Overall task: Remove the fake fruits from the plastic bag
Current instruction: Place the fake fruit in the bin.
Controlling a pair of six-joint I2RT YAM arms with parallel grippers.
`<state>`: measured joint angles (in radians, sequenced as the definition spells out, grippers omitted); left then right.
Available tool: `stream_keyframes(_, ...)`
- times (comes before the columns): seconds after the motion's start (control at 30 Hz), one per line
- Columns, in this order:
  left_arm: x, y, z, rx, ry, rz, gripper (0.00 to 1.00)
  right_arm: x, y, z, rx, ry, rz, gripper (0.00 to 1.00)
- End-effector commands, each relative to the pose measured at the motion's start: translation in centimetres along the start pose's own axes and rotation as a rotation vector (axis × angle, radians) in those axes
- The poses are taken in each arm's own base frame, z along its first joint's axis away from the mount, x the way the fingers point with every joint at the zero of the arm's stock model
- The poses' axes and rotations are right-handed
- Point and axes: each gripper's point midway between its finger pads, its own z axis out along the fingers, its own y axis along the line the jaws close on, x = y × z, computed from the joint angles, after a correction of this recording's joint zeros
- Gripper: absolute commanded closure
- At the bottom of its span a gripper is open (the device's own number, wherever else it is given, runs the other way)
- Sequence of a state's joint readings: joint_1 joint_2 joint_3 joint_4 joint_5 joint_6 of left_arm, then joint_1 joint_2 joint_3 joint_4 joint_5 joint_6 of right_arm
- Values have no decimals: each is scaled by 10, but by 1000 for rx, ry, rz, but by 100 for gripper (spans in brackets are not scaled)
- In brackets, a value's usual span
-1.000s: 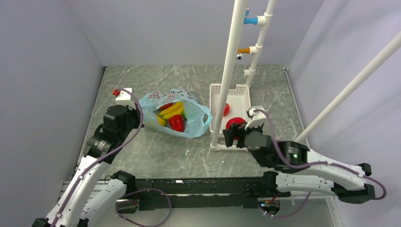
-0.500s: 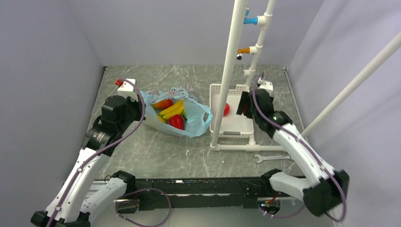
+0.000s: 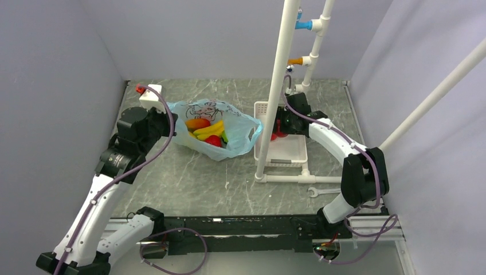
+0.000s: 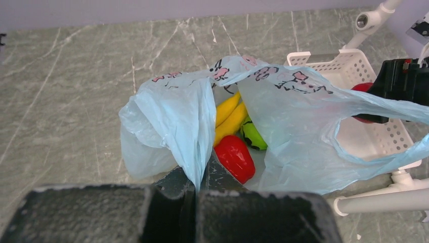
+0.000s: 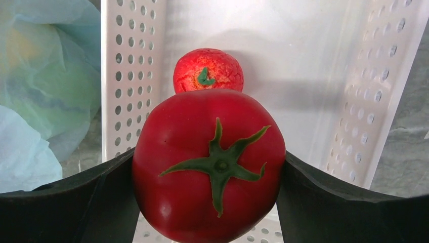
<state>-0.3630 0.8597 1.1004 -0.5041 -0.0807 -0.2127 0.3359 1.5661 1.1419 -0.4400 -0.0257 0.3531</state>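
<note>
The light-blue plastic bag (image 3: pixel 240 129) (image 4: pixel 298 126) lies open at mid-table. My left gripper (image 3: pixel 169 125) (image 4: pixel 197 179) is shut on a pinched fold of its left rim. Inside show yellow bananas (image 3: pixel 209 130) (image 4: pixel 230 119), a red pepper-like piece (image 3: pixel 214 140) (image 4: pixel 235 158), a green piece (image 4: pixel 253 136) and an orange-red piece (image 3: pixel 198 123). My right gripper (image 3: pixel 282 123) (image 5: pixel 208 167) is opening around a big red tomato (image 5: pixel 208 152), just above the white basket (image 3: pixel 286 152) (image 5: pixel 131 61). A smaller red fruit (image 5: pixel 208 70) lies in the basket beyond it.
A white pipe frame (image 3: pixel 275 86) stands upright between the bag and the basket, with a foot rail along the basket's near side. A wrench (image 3: pixel 326 191) lies on the table near that rail. Walls close in the left, back and right sides.
My right gripper has carried the tomato from the basket's near end to its far left part. My left gripper has pulled the bag's rim back and up, widening the opening.
</note>
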Motion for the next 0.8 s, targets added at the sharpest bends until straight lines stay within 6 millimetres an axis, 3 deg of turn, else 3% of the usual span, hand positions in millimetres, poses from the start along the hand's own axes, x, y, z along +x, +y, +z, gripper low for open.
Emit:
stream_keyframes(0.0,-22,-2,3,17,-83,56,100,-29,4,-13,-12,-75,-62,16)
stream_keyframes(0.13,-23,-6,13,33,-57,56,100,-47,13,-27,-47,-104,-71,2)
stream_keyframes(0.4,-48,-6,29,-3,-60,35,100,-62,28,-32,-142,-123,-86,1)
stream_keyframes(0.57,-56,-14,43,24,-67,14,100,-100,74,-80,-362,-253,-153,7)
stream_keyframes(0.67,-64,-18,51,35,-70,10,100,-123,94,-98,-447,-315,-184,13)
stream_keyframes(0.77,-73,-19,58,33,-70,29,100,-134,125,-115,-618,-335,-240,25)
